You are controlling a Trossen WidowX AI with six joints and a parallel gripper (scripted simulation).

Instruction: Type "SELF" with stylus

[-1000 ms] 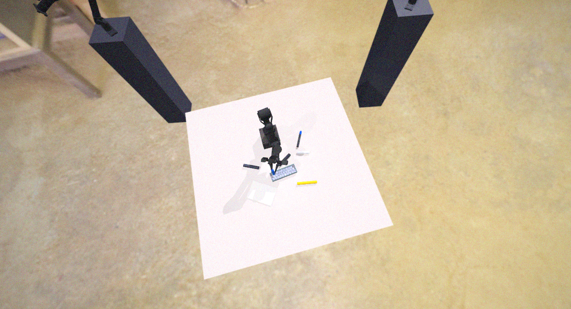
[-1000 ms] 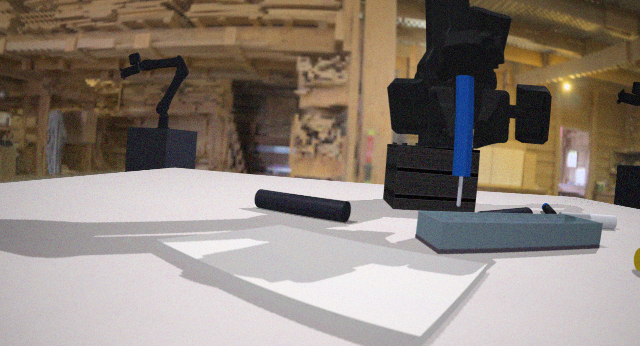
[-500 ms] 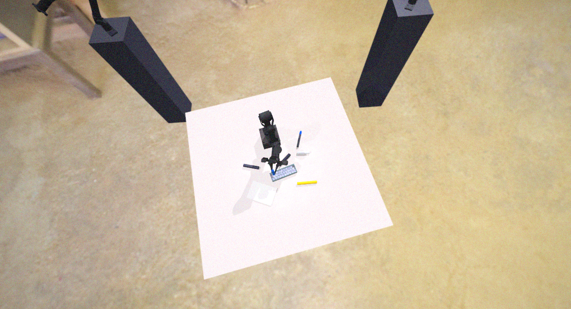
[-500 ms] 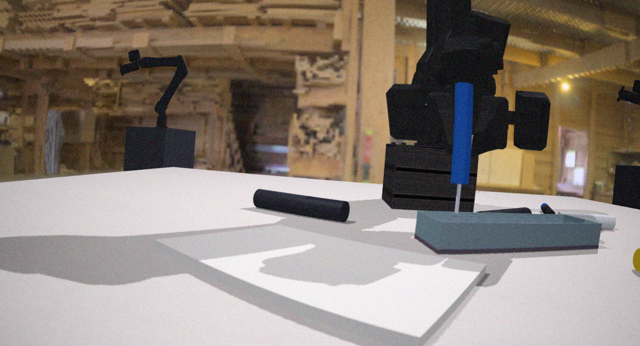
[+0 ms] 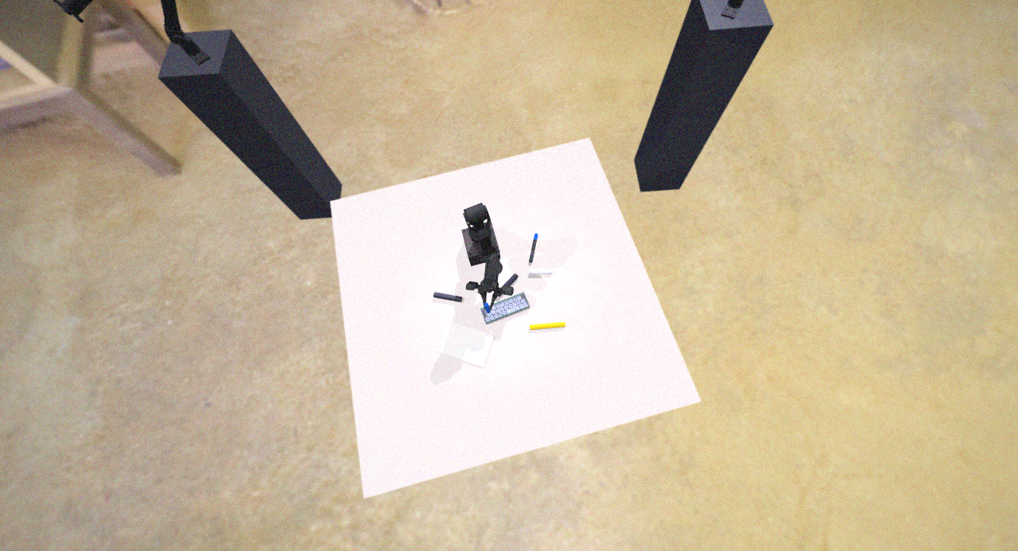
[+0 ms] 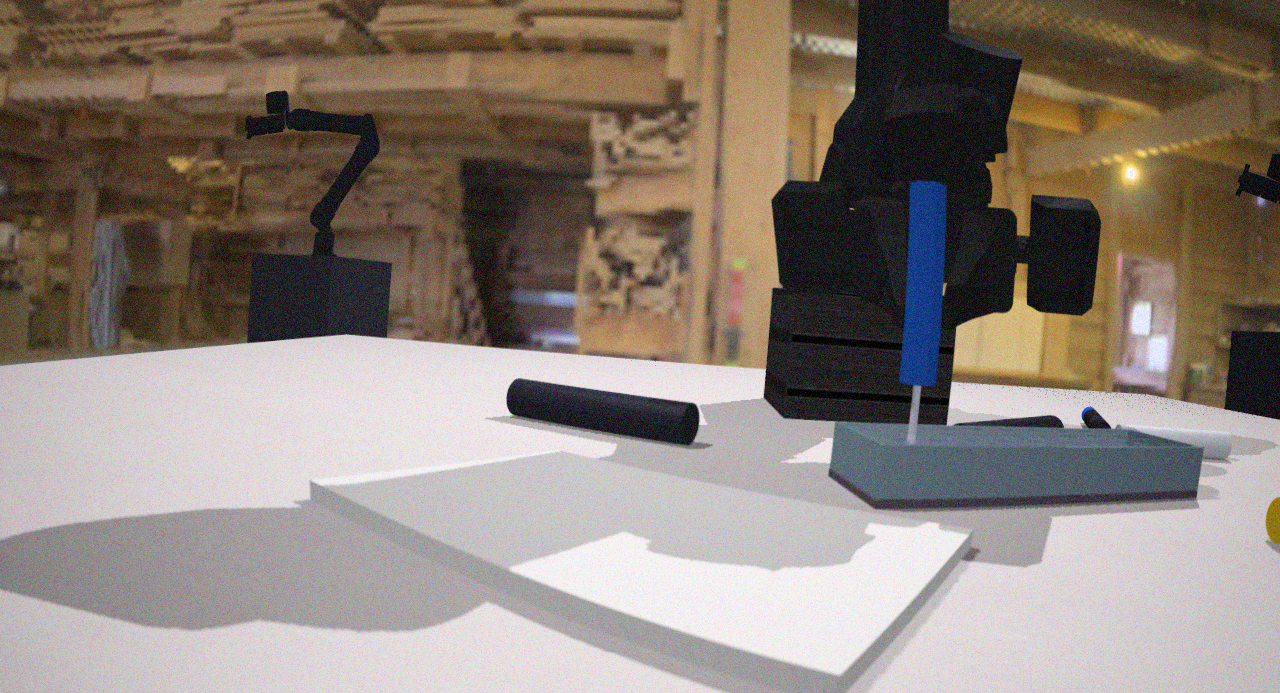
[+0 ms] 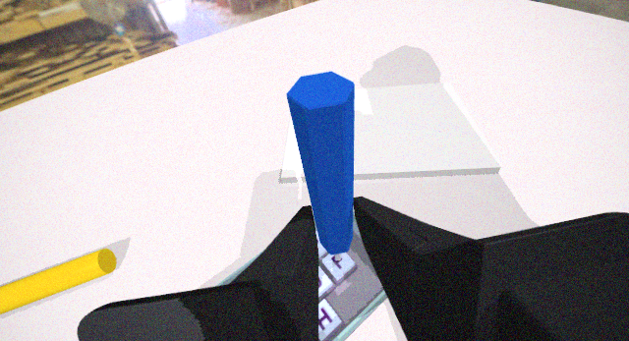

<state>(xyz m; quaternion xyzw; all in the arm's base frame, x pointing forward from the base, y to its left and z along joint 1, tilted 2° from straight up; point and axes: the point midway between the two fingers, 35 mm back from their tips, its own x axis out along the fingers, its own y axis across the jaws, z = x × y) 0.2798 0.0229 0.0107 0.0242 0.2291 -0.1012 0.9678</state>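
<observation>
One blue six-sided stylus [image 5: 487, 307] [image 6: 924, 286] [image 7: 329, 159] stands nearly upright at one end of the teal-cased keyboard with pale keys [image 5: 507, 308] [image 6: 1029, 470] [image 7: 361, 282], pinched by its barrel in the black pincer [image 5: 488, 304] [image 6: 926, 277] [image 7: 333, 210]. Its thin metal tip reaches down to the key area, apparently at a key marked F. That suggests the last letter of "SELF" is being typed, though whether S, E and L are already entered, or how far the key is down, I cannot tell. If they are, only finishing this press remains, with the stylus kept in hand.

The white bench [image 5: 604, 391] [image 6: 223, 420] [image 7: 197, 110] carries the keyboard. Beyond it from the arm's base lies a flat white slab [image 5: 468, 348] [image 6: 716, 590] [image 7: 423, 140]; a yellow rod [image 5: 547, 326] [image 6: 1273, 519] [image 7: 59, 279] and a thick black cylinder [image 5: 448, 297] [image 6: 604, 411] lie apart from it on opposite sides. Stacked timber [image 6: 537, 17] fills the room behind the keyboard, and mottled tan floor [image 5: 854, 263] spreads around.
</observation>
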